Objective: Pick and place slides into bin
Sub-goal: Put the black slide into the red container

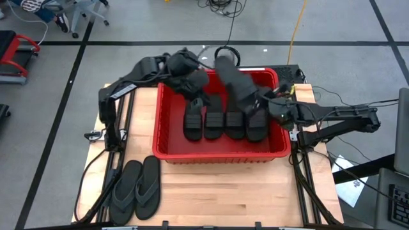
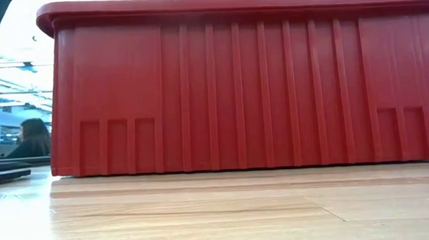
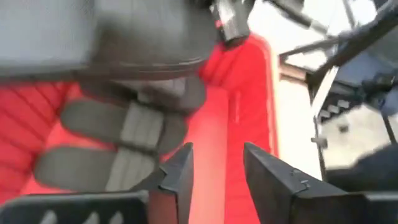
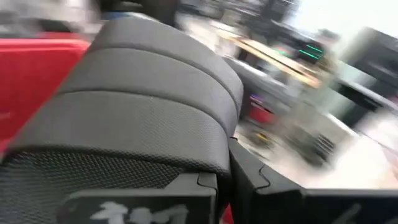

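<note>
Closest to my low camera stands the red bin (image 2: 242, 89), four band-strap slides (image 1: 223, 121) lying abreast inside it, while two thong slides (image 1: 135, 188) wait on the table (image 1: 255, 191) in front. My right gripper (image 4: 225, 180) is clamped on another band-strap slide (image 1: 233, 80) held over the bin's far-right corner. Over the far-left part I see my left gripper (image 3: 214, 174) with fingers parted, gripping nothing.

A wooden table (image 1: 255, 191) stands on grey floor (image 1: 358, 38) with cables (image 1: 220, 6).
</note>
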Available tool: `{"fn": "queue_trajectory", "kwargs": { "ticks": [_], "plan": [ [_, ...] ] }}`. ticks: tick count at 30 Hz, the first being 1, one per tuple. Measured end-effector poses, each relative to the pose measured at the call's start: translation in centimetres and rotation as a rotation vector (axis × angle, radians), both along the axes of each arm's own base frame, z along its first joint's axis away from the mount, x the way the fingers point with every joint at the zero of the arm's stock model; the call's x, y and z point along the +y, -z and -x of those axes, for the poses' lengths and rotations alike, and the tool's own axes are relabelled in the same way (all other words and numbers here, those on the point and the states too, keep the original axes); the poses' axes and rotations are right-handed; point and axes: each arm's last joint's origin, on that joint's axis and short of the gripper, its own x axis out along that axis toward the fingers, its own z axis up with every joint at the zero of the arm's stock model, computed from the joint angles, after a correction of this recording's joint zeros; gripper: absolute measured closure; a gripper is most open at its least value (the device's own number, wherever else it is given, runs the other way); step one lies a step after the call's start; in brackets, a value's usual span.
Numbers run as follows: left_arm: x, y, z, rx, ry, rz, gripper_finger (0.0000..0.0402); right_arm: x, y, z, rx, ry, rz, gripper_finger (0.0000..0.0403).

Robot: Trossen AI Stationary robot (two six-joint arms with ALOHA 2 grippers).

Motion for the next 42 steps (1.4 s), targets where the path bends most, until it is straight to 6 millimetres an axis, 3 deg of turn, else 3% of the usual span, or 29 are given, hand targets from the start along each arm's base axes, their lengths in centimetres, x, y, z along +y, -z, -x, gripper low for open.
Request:
{"fn": "queue_trajectory", "kwargs": {
  "ticks": [6, 10, 14, 21, 26, 34, 42],
  "plan": [
    [-0.1, -1.6, 1.8, -0.027, -0.095, -0.063, 0.0234, 2.1, 0.7, 0.4, -0.174, 0.058, -0.091, 0.0402],
    [-0.1, -1.8, 1.5, -0.044, -0.211, -0.08, 0.0228, 2.7, 1.2, -0.7, -0.275, 0.077, -0.138, 0.0402],
    [-0.8, -1.1, -0.3, -0.059, -0.232, -0.186, 0.0227, 3.0, 2.1, -2.5, -0.291, 0.061, -0.163, 0.0402],
    [-3.6, 1.3, -4.4, -0.024, -0.165, -0.457, 0.0227, 3.5, 2.8, -5.0, -0.243, 0.057, -0.08, 0.0402],
    [-5.5, 2.5, -5.8, 0.071, -0.261, -0.739, 0.0227, 3.2, 0.4, -5.3, -0.145, 0.113, 0.044, 0.0402],
    [-7.7, 2.0, -6.0, 0.038, -0.201, -0.84, 0.0226, 2.2, -3.5, -4.6, -0.118, 0.061, 0.076, 0.0401],
    [-7.3, 0.5, -4.6, 0.076, -0.229, -0.994, 0.0226, 2.4, -3.5, -4.6, -0.049, 0.002, 0.096, 0.04]
  ]
}}
